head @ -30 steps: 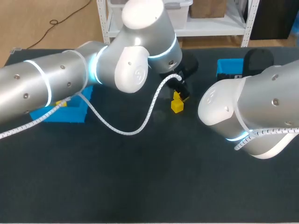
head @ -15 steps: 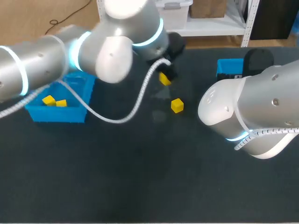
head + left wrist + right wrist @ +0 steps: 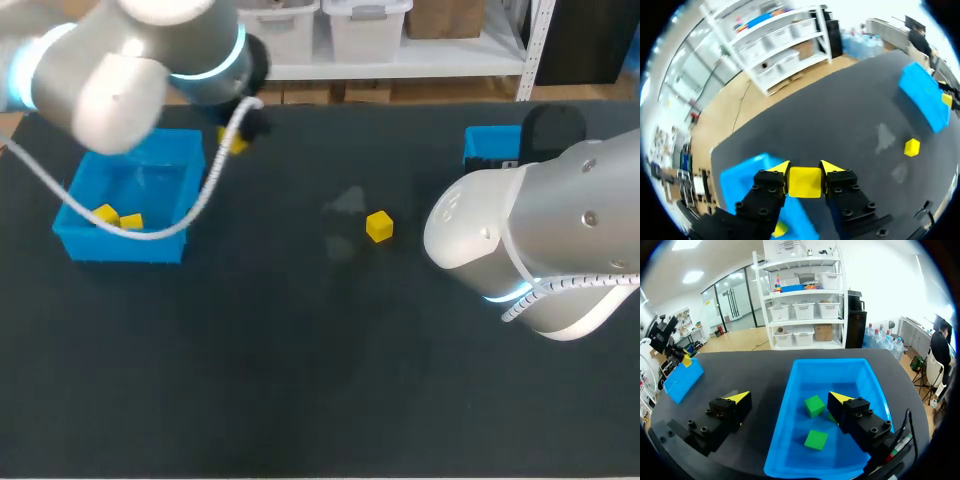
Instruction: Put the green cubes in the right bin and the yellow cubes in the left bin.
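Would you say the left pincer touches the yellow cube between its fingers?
Touching: left wrist view shows the left pincer clamping the yellow cube from both sides.

The table (image 3: 300, 400) is plain black. The left bin (image 3: 120, 247) at 10 o'clock and right bin (image 3: 787, 415) at 2 o'clock are blue. The held cube (image 3: 805, 182) and loose cube (image 3: 379, 226) are yellow, the green cubes (image 3: 814, 405) bright. The left arm (image 3: 110, 80) and right arm (image 3: 540, 240) are silver with cyan rings.

silver-grey arms (image 3: 540, 240) with glowing cyan rings (image 3: 497, 294), white coiled cables (image 3: 207, 180), black screwed grippers (image 3: 804, 169) tipped yellow.
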### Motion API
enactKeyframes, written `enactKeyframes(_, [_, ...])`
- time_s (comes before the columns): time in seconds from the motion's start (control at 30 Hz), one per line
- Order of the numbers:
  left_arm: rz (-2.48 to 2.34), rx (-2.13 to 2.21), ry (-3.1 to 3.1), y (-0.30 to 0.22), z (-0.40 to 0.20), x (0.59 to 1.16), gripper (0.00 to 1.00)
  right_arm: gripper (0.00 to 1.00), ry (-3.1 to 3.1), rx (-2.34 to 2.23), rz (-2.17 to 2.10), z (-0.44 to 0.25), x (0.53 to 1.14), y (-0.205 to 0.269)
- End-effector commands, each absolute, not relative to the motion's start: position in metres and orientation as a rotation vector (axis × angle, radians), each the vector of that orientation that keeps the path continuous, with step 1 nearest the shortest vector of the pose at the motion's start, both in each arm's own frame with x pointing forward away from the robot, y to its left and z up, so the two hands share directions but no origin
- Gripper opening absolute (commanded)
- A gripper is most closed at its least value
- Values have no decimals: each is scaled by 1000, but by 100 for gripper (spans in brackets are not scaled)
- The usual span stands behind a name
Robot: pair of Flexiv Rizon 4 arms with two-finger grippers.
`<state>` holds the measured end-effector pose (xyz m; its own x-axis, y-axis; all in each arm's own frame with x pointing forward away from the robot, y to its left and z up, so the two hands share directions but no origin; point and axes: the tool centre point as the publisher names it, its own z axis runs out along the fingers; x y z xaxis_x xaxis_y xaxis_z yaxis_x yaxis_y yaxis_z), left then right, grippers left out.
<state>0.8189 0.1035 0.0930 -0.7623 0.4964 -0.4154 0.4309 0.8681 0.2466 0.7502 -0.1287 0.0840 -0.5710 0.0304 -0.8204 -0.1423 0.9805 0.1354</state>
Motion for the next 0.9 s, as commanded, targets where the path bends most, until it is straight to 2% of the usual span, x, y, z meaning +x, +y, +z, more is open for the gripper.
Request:
enactKeyframes(0.03, [203, 587, 2590, 156, 106, 771, 0, 100, 2166, -81, 234, 84, 749, -130])
enactKeyframes(0.33, [234, 448, 2684, 197, 82, 745, 0, 100, 2166, -81, 234, 84, 749, -130])
enactKeyframes(0.37, [258, 428, 2697, 198, 80, 744, 11, 100, 2166, -81, 234, 84, 749, -130])
enactKeyframes(0.4, [252, 428, 2704, 199, 79, 744, 64, 100, 2166, -81, 234, 84, 749, -130])
enactKeyframes(0.43, [254, 423, 2701, 199, 79, 744, 100, 100, 2166, -81, 234, 84, 749, -130])
enactKeyframes(0.67, [170, 577, 2635, 165, 88, 752, 100, 100, 2166, -81, 234, 84, 749, -130])
enactKeyframes(0.9, [-122, 934, 2453, 68, 92, 753, 100, 100, 2166, -81, 234, 84, 749, -130])
